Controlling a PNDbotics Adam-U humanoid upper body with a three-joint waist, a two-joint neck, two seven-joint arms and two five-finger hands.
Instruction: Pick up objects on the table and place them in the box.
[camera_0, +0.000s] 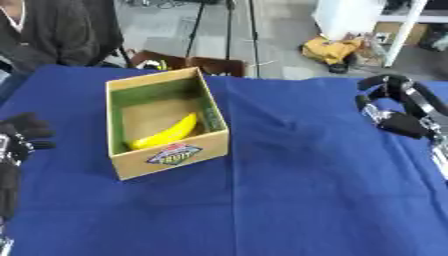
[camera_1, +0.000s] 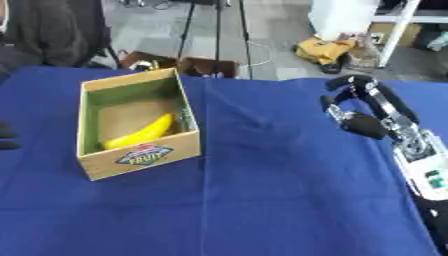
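Now banana (camera_0: 166, 133) in box (camera_0: 173, 156), right robot hand (camera_1: 359, 107) apart

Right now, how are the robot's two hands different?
The left hand shows at the picture's left edge, low beside the box; the right hand is further back, far from the box. Left fingers look relaxed; right fingers curl, holding nothing. Both are black and over the blue cloth.

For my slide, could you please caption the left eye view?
Banana lies inside the cardboard box on the blue table; both hands hold nothing.
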